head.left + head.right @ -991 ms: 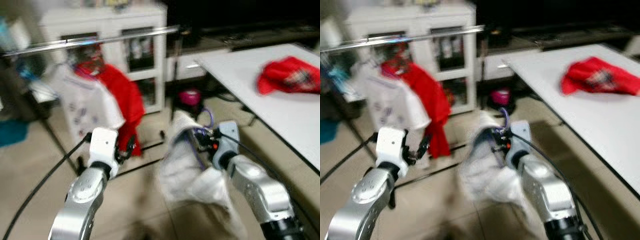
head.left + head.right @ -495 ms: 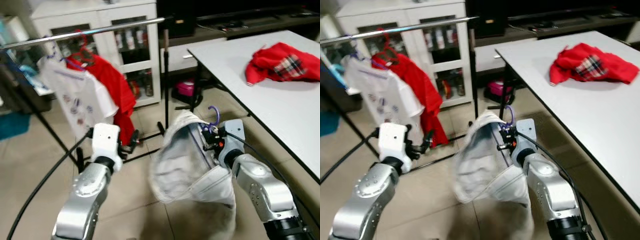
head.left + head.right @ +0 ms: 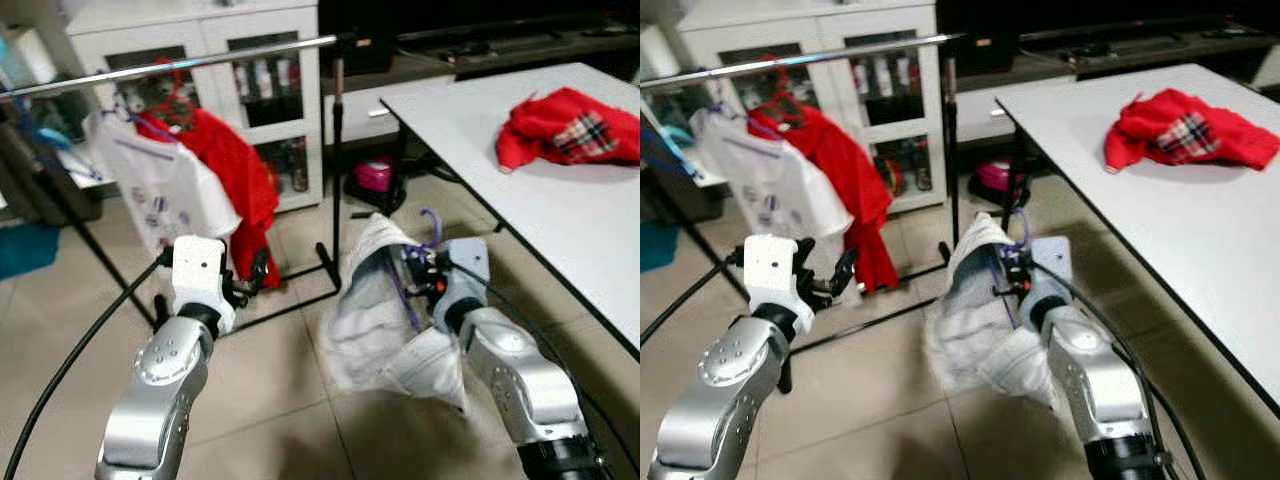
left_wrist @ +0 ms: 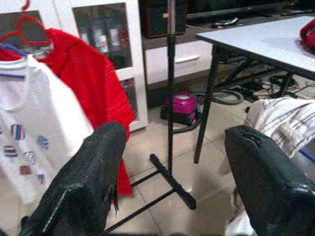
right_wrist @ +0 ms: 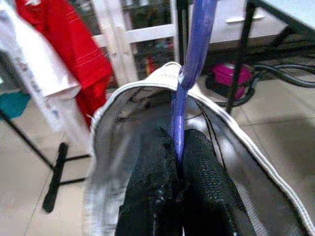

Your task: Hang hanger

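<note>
A purple hanger (image 3: 430,225) carries a white-grey garment (image 3: 375,310), which hangs low over the tiled floor. My right gripper (image 5: 177,147) is shut on the hanger's neck just under its hook (image 5: 197,34), to the right of the clothes rack. The rack's silver rail (image 3: 180,65) runs across the upper left, well above the hanger. From the rail hang a white printed T-shirt (image 3: 160,195) and a red shirt (image 3: 235,170). My left gripper (image 4: 172,162) is open and holds nothing, low in front of the red shirt.
The rack's black upright pole (image 3: 335,150) and floor foot (image 3: 330,260) stand between my arms. A white table (image 3: 520,200) with a red garment (image 3: 565,125) is on the right. Behind are a white glass-door cabinet (image 3: 260,40) and a pink object (image 3: 372,175) on the floor.
The blurred view has steadied and shifted a little. The garment on the hanger has swung and now hangs narrower. Both grippers keep their states.
</note>
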